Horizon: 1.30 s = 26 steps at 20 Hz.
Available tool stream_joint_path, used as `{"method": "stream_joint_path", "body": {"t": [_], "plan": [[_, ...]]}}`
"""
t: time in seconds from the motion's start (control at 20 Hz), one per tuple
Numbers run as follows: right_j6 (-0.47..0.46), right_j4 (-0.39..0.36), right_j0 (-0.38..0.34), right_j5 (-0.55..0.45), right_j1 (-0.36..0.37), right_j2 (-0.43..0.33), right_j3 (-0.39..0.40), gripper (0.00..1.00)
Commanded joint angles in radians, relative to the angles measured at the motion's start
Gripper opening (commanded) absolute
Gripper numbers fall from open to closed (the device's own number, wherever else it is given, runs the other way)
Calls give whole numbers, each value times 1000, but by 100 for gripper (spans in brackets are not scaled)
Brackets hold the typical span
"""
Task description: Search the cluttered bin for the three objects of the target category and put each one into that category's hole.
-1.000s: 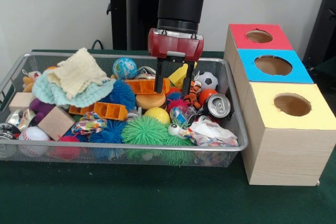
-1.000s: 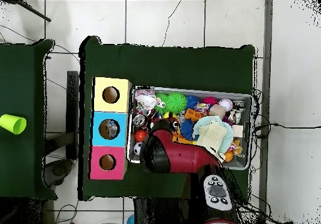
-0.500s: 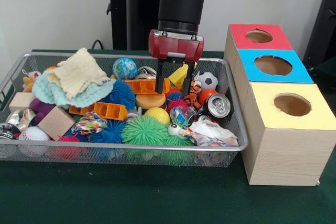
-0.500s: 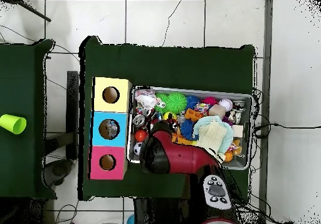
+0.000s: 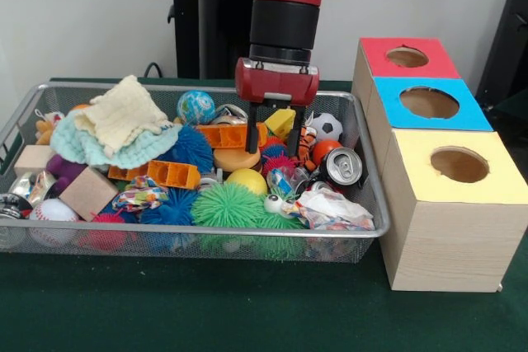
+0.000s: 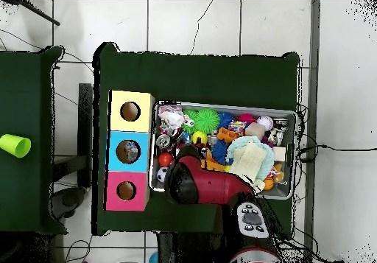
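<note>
In the front view my gripper [image 5: 273, 151] hangs open over the right-middle of the wire bin [image 5: 370, 204], with nothing held between its fingers [image 5: 251, 133]. A yellow wedge [image 5: 280, 122] shows in the gap behind them. An orange block [image 5: 223, 135], a tan disc [image 5: 236, 158] and a pink spiky ball [image 5: 277, 162] lie just below the tips. To the right stand three boxes with holes: red [image 5: 407, 57], blue [image 5: 429, 102] and yellow [image 5: 459, 165]. In the overhead view the arm [image 6: 193, 186] hides the gripper.
The bin also holds a soda can [image 5: 342, 166], soccer ball [image 5: 328, 126], red ball [image 5: 322, 149], globe ball [image 5: 195, 107], yellow ball [image 5: 247, 180], green spiky ball [image 5: 228, 204], folded cloths [image 5: 120, 117] and a wooden block [image 5: 87, 193]. A green cup [image 6: 15, 144] sits on another table.
The gripper has shifted slightly lower in the front view. It stays open, and the bin's objects have not moved.
</note>
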<state>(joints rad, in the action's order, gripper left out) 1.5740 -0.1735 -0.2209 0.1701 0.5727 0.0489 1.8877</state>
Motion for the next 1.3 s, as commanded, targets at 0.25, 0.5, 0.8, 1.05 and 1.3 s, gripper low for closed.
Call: {"method": "stream_joint_path", "body": {"t": [0.25, 0.5, 0.8, 1.05, 1.3], "plan": [[189, 54, -8, -66, -39, -88, -43, 100], [192, 61, -10, -90, -14, -99, -31, 100], [193, 75, -11, -115, 5, -110, -28, 100], [195, 102, 3, -143, 18, -114, -37, 100], [192, 134, 27, -159, 25, -105, -51, 100]]}}
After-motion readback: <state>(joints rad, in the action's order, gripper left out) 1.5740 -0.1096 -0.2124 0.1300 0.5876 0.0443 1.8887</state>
